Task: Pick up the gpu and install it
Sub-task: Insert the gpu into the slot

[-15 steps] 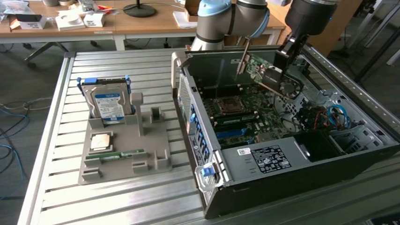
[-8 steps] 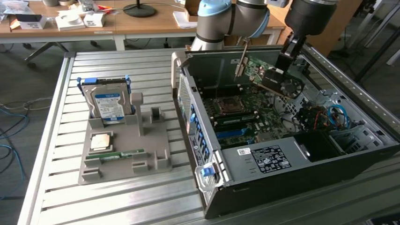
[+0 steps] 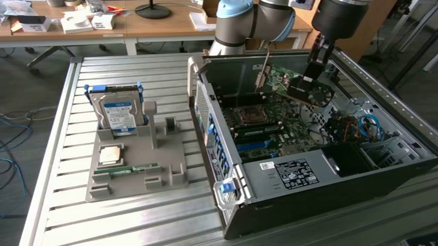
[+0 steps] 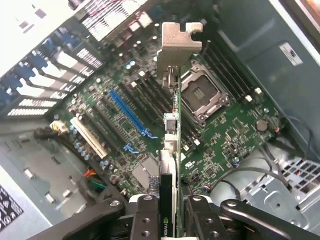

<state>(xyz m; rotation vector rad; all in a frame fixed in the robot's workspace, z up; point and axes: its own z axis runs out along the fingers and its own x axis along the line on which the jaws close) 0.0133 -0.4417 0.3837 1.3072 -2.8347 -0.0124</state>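
The graphics card (image 3: 309, 93) is being held by the gripper (image 3: 315, 77) inside the open computer case (image 3: 294, 205), which is lying on its side on the slatted table (image 3: 137, 215). The fingers are closed partway, clamped on the two flat faces of the card, so the thin plate is being pinched across its thickness. This grip is probably being used because it leaves the card's long edge free and pointing down at the motherboard (image 4: 235, 130).

In the wrist view the card is being seen edge-on. Its metal bracket (image 4: 179, 42) is at the end farthest from the fingers, towards the case wall with the slotted openings, which is probably where the bracket belongs. The card is hanging over the row of long slots, between the blue slot (image 4: 127, 112) and the processor socket (image 4: 205, 97). It does not look seated, but whether its lower edge is touching the board cannot be told. In the exterior view the card is being carried at a slight tilt, not level with the board.

On the exterior view's left, well apart from the case, a hard drive (image 3: 118, 113) is being kept upright and a memory stick (image 3: 126, 169) on its long edge in the grey holder (image 3: 167, 154), apparently so each part is presented for an easy grasp.
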